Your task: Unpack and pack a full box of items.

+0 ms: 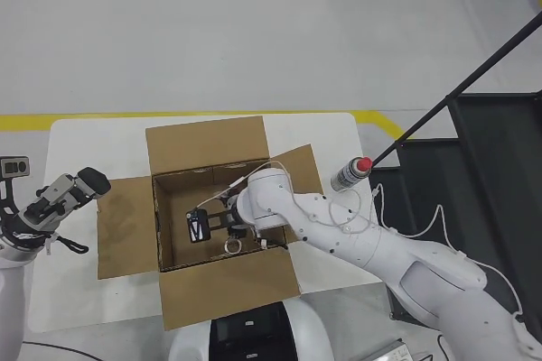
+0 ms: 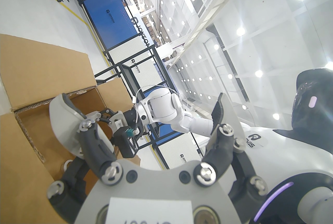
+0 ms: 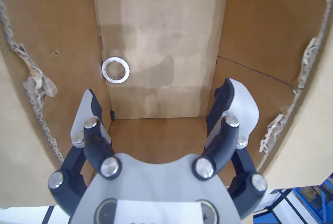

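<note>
The cardboard box (image 1: 208, 144) is set open on the white table (image 1: 81, 144), with all 4 flaps folded outward. The right gripper (image 3: 157, 91) is held inside the box, fingers spread apart with nothing between them. 1 metal ring (image 3: 115, 70) is seen lying flat on the box floor, close to 1 side wall. A spray can (image 1: 350, 173) with a red cap is seen on the table just beside a flap. The left gripper (image 1: 88, 183) is held outside the box by the table's edge, fingers apart and empty.

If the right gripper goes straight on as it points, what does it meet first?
Likely the bare box floor; the metal ring lies to one side of where the right gripper points.
</note>
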`<state>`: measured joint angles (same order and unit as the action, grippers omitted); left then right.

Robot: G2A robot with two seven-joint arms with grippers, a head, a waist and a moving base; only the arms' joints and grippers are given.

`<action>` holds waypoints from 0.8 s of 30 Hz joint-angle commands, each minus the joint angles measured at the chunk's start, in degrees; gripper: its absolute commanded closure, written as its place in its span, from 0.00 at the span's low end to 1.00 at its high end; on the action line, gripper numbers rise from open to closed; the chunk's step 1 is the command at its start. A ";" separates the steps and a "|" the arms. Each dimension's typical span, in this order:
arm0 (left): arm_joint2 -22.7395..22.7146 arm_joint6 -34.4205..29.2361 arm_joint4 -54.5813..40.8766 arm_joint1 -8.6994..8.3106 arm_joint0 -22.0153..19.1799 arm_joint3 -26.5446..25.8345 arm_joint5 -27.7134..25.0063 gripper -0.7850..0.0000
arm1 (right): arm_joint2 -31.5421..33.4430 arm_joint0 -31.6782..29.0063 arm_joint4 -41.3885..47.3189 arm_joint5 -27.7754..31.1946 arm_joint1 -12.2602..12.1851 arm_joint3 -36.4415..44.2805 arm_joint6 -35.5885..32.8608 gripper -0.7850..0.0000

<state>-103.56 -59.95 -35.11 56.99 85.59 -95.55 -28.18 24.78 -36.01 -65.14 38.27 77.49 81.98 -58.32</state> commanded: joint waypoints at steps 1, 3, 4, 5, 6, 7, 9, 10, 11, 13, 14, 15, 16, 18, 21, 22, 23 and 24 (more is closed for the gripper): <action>0.00 0.00 0.00 0.00 0.00 0.00 0.00 0.00 | -1.16 0.46 0.34 -0.74 0.90 -1.78 -0.77 0.00; 0.00 0.00 0.00 0.00 0.00 0.00 0.00 0.00 | -1.97 0.75 0.79 -1.20 1.72 -3.95 -0.40 0.00; 0.00 0.00 0.00 0.00 0.00 0.00 0.00 0.00 | -2.33 0.92 0.86 -1.56 2.14 -5.07 -0.27 0.00; 0.00 0.00 0.00 0.00 0.00 0.00 0.00 0.00 | -2.61 1.04 1.13 -1.87 2.56 -6.03 0.26 0.00; 0.00 0.00 0.00 0.00 0.00 0.00 0.00 0.00 | -3.02 1.19 1.13 -2.01 2.97 -7.15 0.50 0.00; 0.00 0.00 0.00 0.00 0.00 0.00 0.00 0.00 | -3.48 1.30 1.29 -2.08 3.42 -8.26 0.57 0.00; 0.00 0.00 0.00 0.00 0.00 0.00 0.00 0.00 | -4.48 1.63 1.76 -1.54 4.41 -10.11 1.14 0.00; 0.00 0.00 0.00 0.00 0.00 0.00 0.00 0.00 | -4.86 1.71 2.08 -1.58 4.91 -11.03 1.66 0.01; 0.00 0.00 0.00 0.00 0.00 0.00 0.00 0.00 | -5.19 1.82 2.21 -1.67 5.39 -11.98 2.26 0.08; 0.00 0.00 0.00 0.00 0.00 0.00 0.00 0.00 | -5.75 2.02 2.13 -2.10 6.27 -14.03 3.38 0.22; 0.00 0.00 0.00 0.00 0.00 0.00 0.00 0.00 | -6.01 2.09 2.04 -2.31 6.69 -15.05 3.86 0.34; 0.00 0.00 0.00 0.00 0.00 0.00 0.00 0.00 | -6.25 2.23 1.87 -2.40 7.09 -15.90 4.33 0.36; 0.00 0.00 0.00 0.00 0.00 0.00 0.00 0.00 | -6.50 2.33 1.68 -2.38 7.47 -16.78 4.84 0.45; 0.00 0.00 0.00 0.00 0.00 0.00 0.00 0.00 | -6.80 2.57 1.34 -2.46 8.16 -18.50 5.77 0.41; 0.00 0.00 0.00 0.00 0.00 0.00 0.00 0.00 | -7.24 2.44 1.05 -2.30 9.03 -20.89 7.25 0.51; 0.00 0.00 0.00 0.00 0.00 0.00 0.00 0.00 | -7.43 2.29 1.09 -2.02 9.31 -21.57 7.65 0.50; 0.00 0.00 0.00 0.00 0.00 0.00 0.00 0.00 | -7.60 2.24 0.98 -1.82 9.58 -22.09 8.03 0.46; 0.00 0.00 0.00 0.00 0.00 0.00 0.00 0.00 | -7.73 2.19 0.85 -1.74 9.85 -22.56 8.44 0.45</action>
<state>-103.56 -59.95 -35.11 56.99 85.59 -95.55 -28.18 17.19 -33.77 -64.16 36.41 87.07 59.93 -50.28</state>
